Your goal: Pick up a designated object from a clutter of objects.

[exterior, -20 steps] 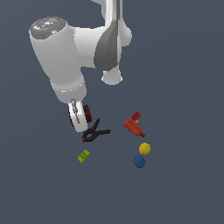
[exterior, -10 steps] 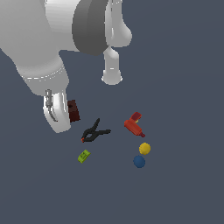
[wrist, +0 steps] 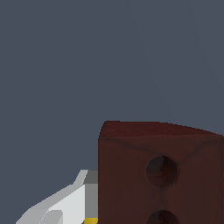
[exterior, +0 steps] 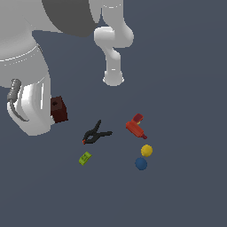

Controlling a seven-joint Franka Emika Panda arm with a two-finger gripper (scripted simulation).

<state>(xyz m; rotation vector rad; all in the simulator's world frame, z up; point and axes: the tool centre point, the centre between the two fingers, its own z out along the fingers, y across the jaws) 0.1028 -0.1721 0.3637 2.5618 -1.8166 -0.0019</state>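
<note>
The designated object, a dark reddish-brown brick (exterior: 58,109) with a round hole in its face, hangs above the floor at the exterior view's left. My gripper (exterior: 53,111) is shut on it, and the white hand hides most of the fingers. In the wrist view the brick (wrist: 162,175) fills the picture's corner, with one grey-white finger (wrist: 72,201) beside it. The rest of the clutter of objects lies on the floor below: a black spring clamp (exterior: 95,134), a lime-green block (exterior: 84,158), a red drill-like tool (exterior: 135,126), a yellow ball (exterior: 146,150) and a blue ball (exterior: 141,163).
The arm's white base (exterior: 113,77) stands behind the clutter. Its large white links (exterior: 26,66) fill the upper part of the exterior view's left. Dark grey floor (exterior: 186,190) lies all around.
The hand with the brick has moved to the exterior view's left and up, looming larger toward the camera. The clamp, block, tool and balls have stayed put.
</note>
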